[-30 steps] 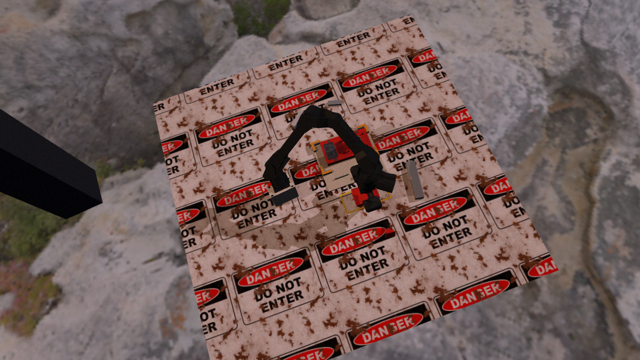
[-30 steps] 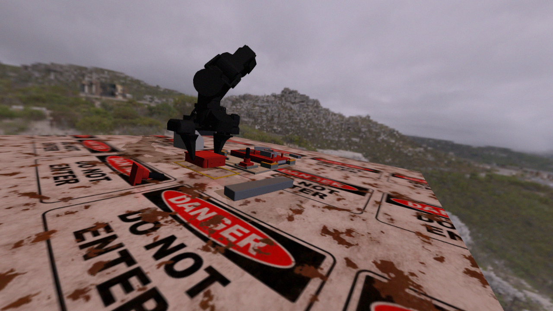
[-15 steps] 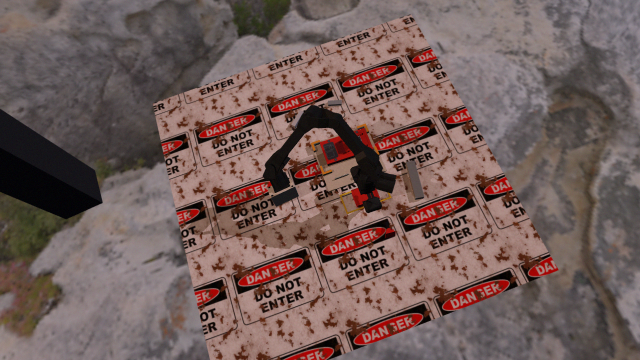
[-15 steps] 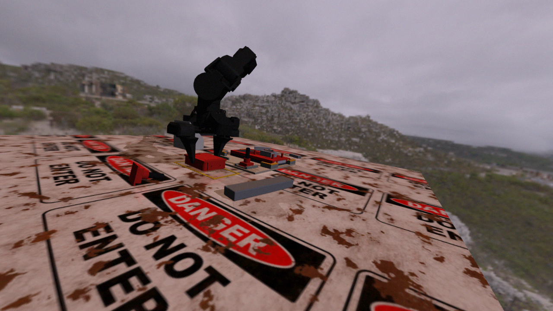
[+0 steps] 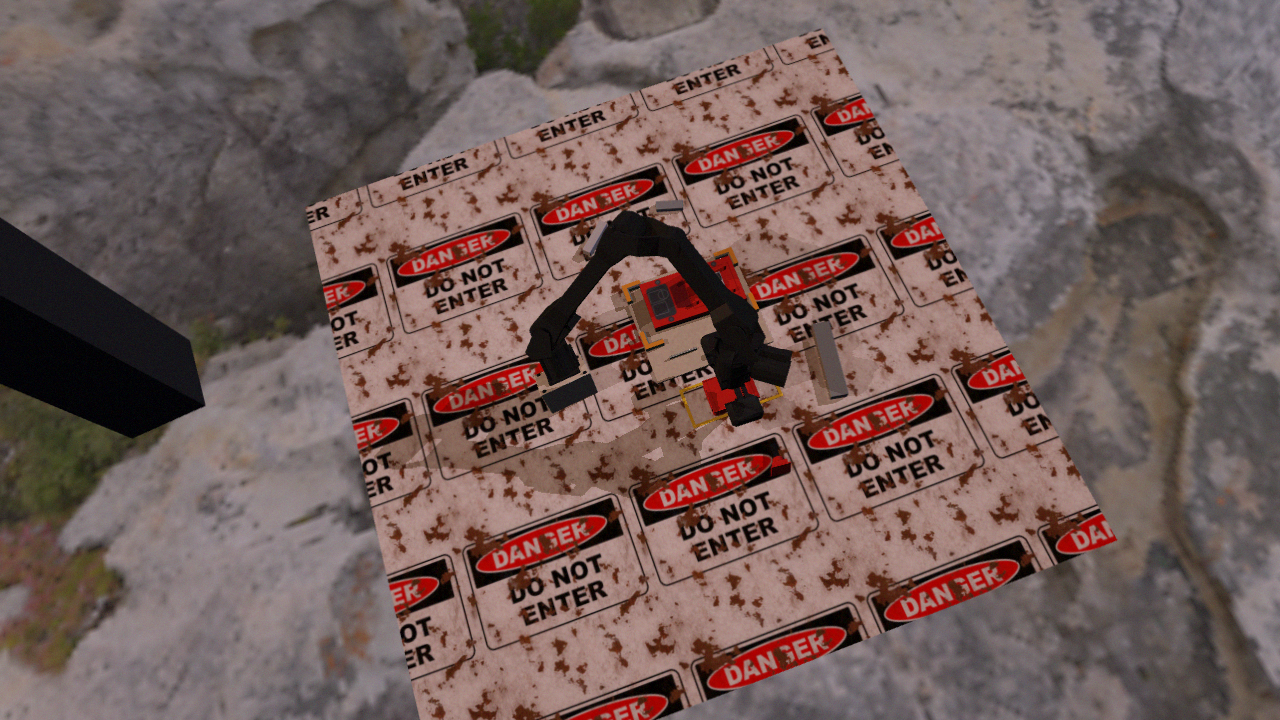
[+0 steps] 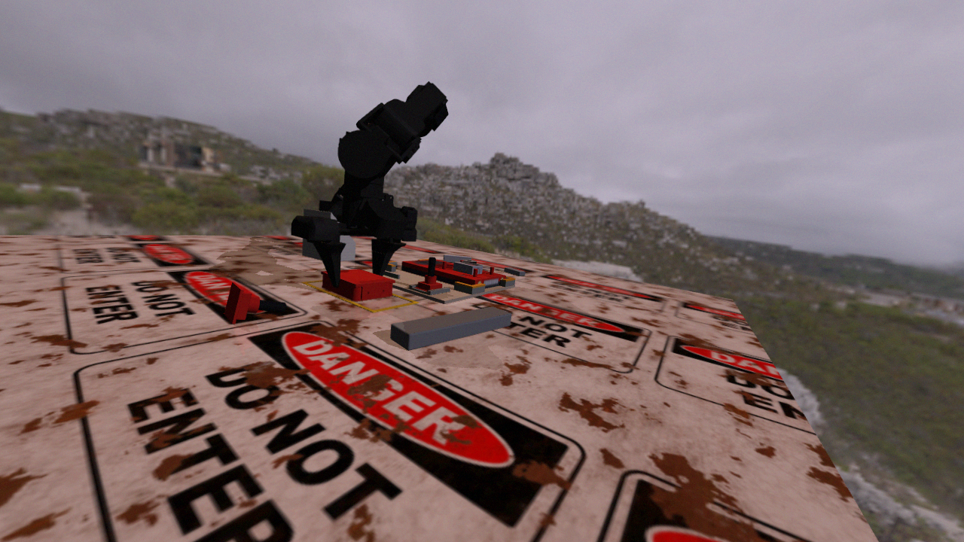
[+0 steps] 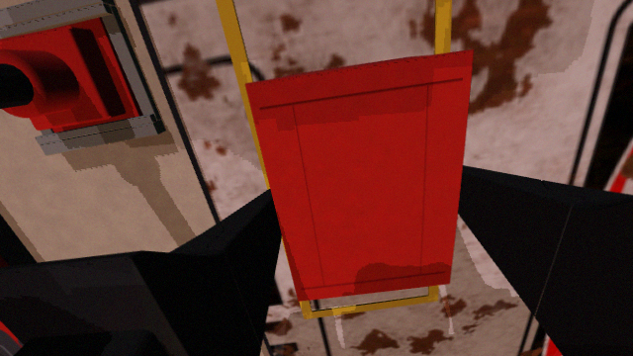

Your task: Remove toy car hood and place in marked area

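The red hood (image 5: 717, 394) (image 6: 360, 285) (image 7: 366, 183) is off the car, flat and level, within the yellow outlined area (image 5: 689, 408) (image 6: 398, 306) (image 7: 371, 308). It is very low over the table or on it; the frames do not show clearly which. In the wrist view its left edge lies over the left yellow line. My gripper (image 5: 735, 386) (image 6: 358, 277) (image 7: 360, 186) is shut on the hood, one finger against each long side. The toy car (image 5: 671, 304) (image 6: 441, 271) stands beside the area, partly hidden by the arm in the top view.
A long grey block (image 5: 830, 360) (image 6: 449, 327) lies beside the marked area. A small red piece (image 5: 780, 463) (image 6: 241, 302) with a black end lies on the other side. A red part with a black stick (image 6: 430, 279) (image 7: 64, 84) stands on the beige board. Another grey block (image 5: 669, 205) lies beyond the car.
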